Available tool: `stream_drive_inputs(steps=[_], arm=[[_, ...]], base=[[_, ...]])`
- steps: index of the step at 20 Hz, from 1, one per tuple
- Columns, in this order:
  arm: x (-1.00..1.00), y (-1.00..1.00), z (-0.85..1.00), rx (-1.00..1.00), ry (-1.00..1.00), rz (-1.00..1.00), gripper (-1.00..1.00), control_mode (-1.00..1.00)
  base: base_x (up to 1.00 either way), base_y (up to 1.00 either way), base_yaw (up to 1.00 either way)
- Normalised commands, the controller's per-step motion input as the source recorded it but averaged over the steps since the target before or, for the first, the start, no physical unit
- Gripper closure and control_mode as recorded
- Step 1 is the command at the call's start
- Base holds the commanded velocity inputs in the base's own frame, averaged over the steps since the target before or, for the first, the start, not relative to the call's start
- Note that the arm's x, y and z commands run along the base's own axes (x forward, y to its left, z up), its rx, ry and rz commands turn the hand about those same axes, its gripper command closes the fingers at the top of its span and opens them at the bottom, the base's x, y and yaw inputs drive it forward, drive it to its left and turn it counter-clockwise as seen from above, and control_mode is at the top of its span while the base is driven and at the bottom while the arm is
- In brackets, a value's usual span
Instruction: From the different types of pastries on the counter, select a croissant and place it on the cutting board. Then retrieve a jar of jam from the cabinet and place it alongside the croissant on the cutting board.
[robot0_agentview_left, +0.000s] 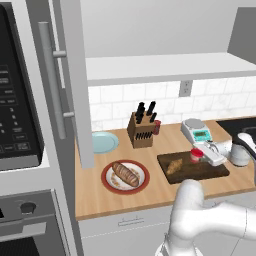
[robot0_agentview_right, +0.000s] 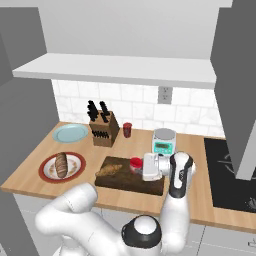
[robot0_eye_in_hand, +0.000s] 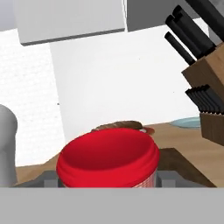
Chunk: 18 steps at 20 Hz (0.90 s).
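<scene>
The red jar of jam (robot0_agentview_left: 196, 155) sits between the fingers of my gripper (robot0_agentview_left: 201, 156), which is shut on it from the right. The jar is low over the dark cutting board (robot0_agentview_left: 202, 173), just right of the golden croissant (robot0_agentview_left: 174, 165) lying on the board. From the other side, the jar (robot0_agentview_right: 135, 164) is next to the croissant (robot0_agentview_right: 109, 170) on the board (robot0_agentview_right: 127, 183). In the hand view the red lid (robot0_eye_in_hand: 108, 158) fills the space between my fingertips (robot0_eye_in_hand: 49, 178). I cannot tell whether the jar's base touches the board.
The scored loaf (robot0_agentview_left: 125, 174) lies on a red-rimmed plate (robot0_agentview_left: 109, 186) left of the board. Behind it are a blue plate (robot0_agentview_left: 104, 142), a knife block (robot0_agentview_left: 140, 131) and a kitchen scale (robot0_agentview_left: 196, 131). The open cabinet door (robot0_agentview_left: 75, 85) hangs at the left, and the stove (robot0_agentview_right: 230, 170) is at the right.
</scene>
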Motion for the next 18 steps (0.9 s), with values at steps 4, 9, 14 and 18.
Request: stream_drive_inputs(steps=[4,9,14,18], arm=[[-0.25,-0.19,0.0,0.08,-0.05,0.0,-1.0,-1.0],[-0.66,-0.12,0.07,0.02,-0.13,0.0,-1.0,-1.0],[-0.39,-0.29,0.25,0.04,-0.1,-0.01,-1.0,-1.0],[0.11,-0.33,0.48,0.06,-0.01,-0.05,-1.0,-1.0]], base=[[0.0,0.0,0.0],[0.0,0.0,0.0],[0.0,0.0,0.0],[0.0,0.0,0.0]])
